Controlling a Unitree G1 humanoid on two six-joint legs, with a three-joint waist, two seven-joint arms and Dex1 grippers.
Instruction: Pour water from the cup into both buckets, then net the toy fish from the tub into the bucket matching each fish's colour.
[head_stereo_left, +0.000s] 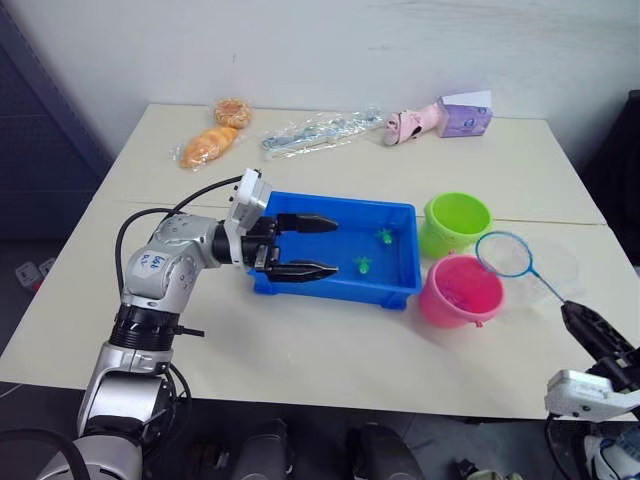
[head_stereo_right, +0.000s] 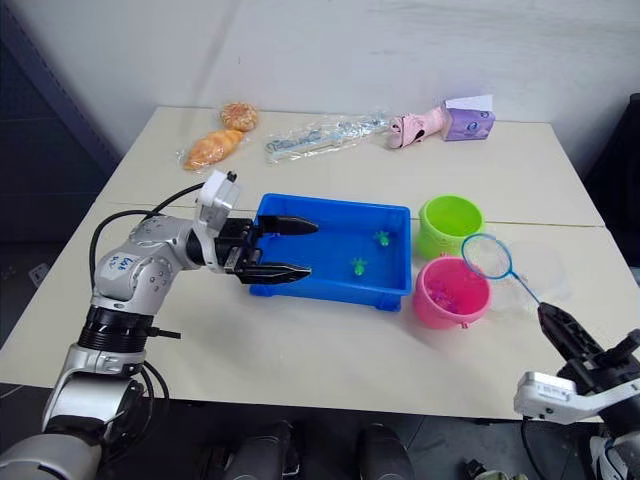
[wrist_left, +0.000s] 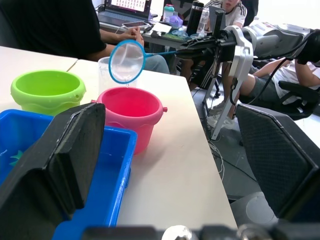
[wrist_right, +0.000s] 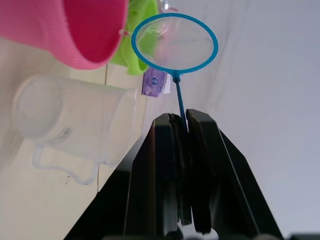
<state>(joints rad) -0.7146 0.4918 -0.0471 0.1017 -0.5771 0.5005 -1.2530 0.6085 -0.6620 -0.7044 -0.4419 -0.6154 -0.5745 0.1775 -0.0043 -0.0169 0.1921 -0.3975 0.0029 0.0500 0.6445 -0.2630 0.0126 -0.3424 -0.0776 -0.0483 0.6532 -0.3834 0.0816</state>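
Your right pincer (wrist_right: 182, 125) is clamped on the thin handle of the net (head_stereo_left: 507, 254), whose round blue hoop with fine mesh hangs above the glossy pink bucket (head_stereo_left: 459, 290). The lime green bucket (head_stereo_left: 456, 222) stands just beside it. Your left pincer (head_stereo_left: 320, 246) is spread apart over the near left rim of the rectangular blue tub (head_stereo_left: 400, 290), where two small green fish (head_stereo_left: 363, 266) lie. The clear cup (wrist_right: 75, 125) stands on the table (head_stereo_left: 300, 340) near the pink bucket.

Tub (head_stereo_left: 400, 215) at table (head_stereo_left: 300, 350) centre – two toy fish (head_stereo_left: 364, 266) inside, toward its right end. Buckets just right of tub: one (head_stereo_left: 456, 222) behind, other (head_stereo_left: 459, 290) in front. Cup (wrist_right: 75, 125) right of buckets. Net (head_stereo_left: 505, 254) hoop above front bucket's right edge. Packets (head_stereo_left: 310, 130) and box (head_stereo_left: 462, 117) along table's far edge.
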